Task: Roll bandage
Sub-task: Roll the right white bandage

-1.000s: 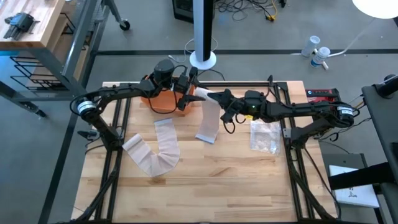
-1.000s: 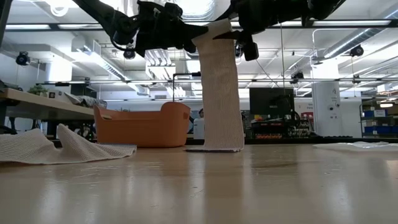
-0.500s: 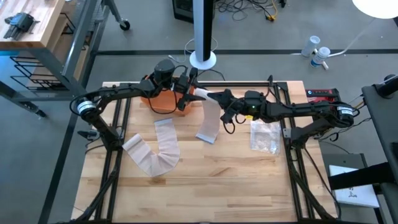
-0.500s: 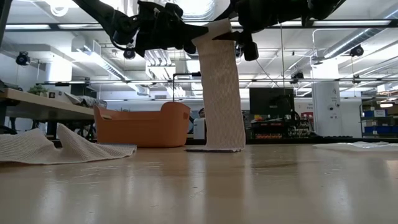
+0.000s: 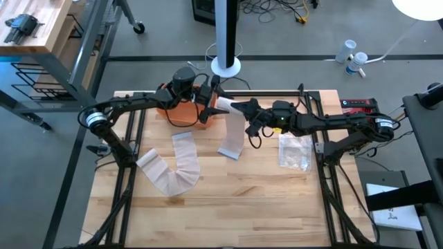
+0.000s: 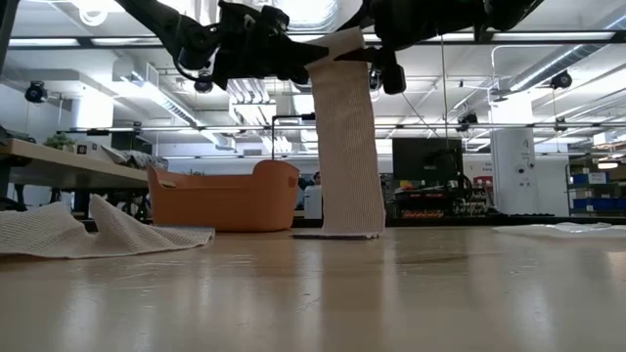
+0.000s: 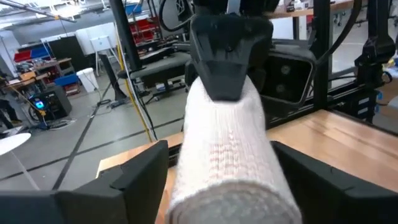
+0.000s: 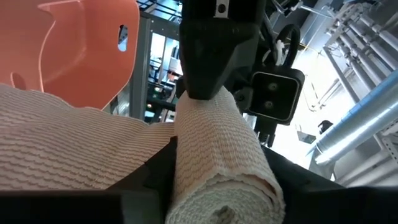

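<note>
Above the far middle of the desk (image 5: 277,207), left hand (image 5: 208,108) and right hand (image 5: 243,111) each clamp the bandage (image 5: 232,131) roll's ends; its tail hangs down; wind evenly, keeping tension.

**Rolled Bandage Held Between Two Grippers**

A roll of cream ribbed bandage (image 8: 217,152) filled the middle of the right wrist view. The right gripper (image 8: 214,186) closed on the near end of the roll, its two dark fingers (image 8: 149,180) pressing against either side. The loose length of the bandage spread away from the roll as a flat ribbed sheet. At the far end of the roll the left gripper (image 8: 214,53) clamped down on it, a dark wedge-shaped mass with a camera housing (image 8: 273,93) just beside it. An orange bin (image 8: 68,43) showed behind the loose sheet. Pale ceiling ducts (image 8: 354,130) ran beyond.
</note>
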Robot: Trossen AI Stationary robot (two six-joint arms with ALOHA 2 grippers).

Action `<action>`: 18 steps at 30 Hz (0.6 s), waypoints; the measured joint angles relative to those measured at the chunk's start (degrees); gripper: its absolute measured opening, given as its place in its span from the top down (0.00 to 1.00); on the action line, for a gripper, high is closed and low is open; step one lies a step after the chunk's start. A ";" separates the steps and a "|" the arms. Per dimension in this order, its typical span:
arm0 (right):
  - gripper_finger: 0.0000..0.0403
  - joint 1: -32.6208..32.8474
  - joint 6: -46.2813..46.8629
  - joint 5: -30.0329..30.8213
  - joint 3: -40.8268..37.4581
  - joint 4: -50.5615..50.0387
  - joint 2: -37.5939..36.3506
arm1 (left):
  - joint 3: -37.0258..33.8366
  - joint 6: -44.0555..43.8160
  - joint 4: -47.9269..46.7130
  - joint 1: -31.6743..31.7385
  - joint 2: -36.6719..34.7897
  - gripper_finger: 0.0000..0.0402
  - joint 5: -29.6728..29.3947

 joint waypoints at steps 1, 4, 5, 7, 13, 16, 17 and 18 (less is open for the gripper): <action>0.63 0.00 0.23 -0.02 0.00 0.25 0.00 | -0.02 0.70 -0.31 -0.10 0.00 0.36 0.01; 0.63 0.11 1.27 -0.02 0.00 0.59 0.00 | -0.04 2.15 -0.20 -0.46 0.00 0.43 0.01; 0.63 0.11 1.58 -0.02 0.00 0.42 0.00 | -0.04 2.35 -0.14 -0.57 0.00 0.47 0.01; 0.63 0.15 2.45 -0.07 0.00 0.02 0.00 | -0.04 2.42 -0.13 -0.67 0.00 0.55 -0.01; 0.58 0.13 5.06 -0.10 0.00 -0.06 -0.02 | -0.07 2.46 -0.16 -0.66 0.00 0.81 -0.06; 0.54 0.13 8.74 -0.10 0.00 -0.14 -0.02 | -0.07 2.43 -0.14 -0.66 -0.04 0.81 -0.06; 0.53 0.13 10.45 -0.10 0.00 -0.18 -0.02 | -0.07 2.43 -0.12 -0.63 -0.09 0.81 -0.06; 0.52 0.13 12.17 -0.10 0.00 -0.16 -0.02 | -0.07 2.43 -0.14 -0.55 -0.19 0.81 -0.06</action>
